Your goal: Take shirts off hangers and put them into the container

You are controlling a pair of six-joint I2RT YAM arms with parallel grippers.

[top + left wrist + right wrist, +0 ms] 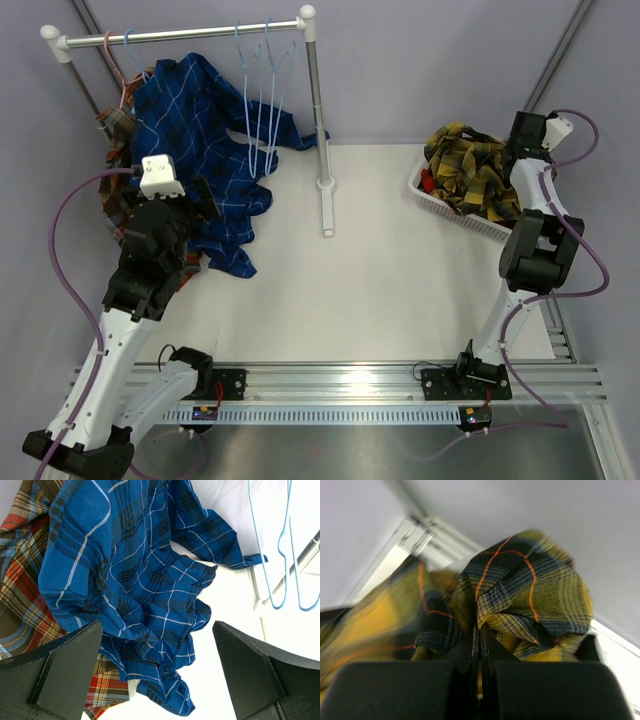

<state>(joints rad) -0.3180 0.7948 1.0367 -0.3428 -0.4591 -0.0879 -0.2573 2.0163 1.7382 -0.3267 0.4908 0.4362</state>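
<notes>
We're watching the right claw (479, 645) pinching a fold of the yellow-and-black shirt (470, 165) that's heaping up in the container (432, 205) at 2 o'clock, and we're worrying any lift is dragging it out over the rim.

From above I get bright, even, diffuse light. The white table (400, 260) looks almost washed out, and the shadow under the blue shirt (200, 150) is soft and faint. A glare patch sits on the metal strip (330, 375) at bottom centre. My left wrist view is sharp on the cloth, the 2 dark fingers (65, 675) in the lower corners are slightly soft, and the upper right burns toward white. My right wrist view is smeared: the yellow shirt (530, 590) is blurred, worst at the left, and the lower edge is nearly black.
</notes>
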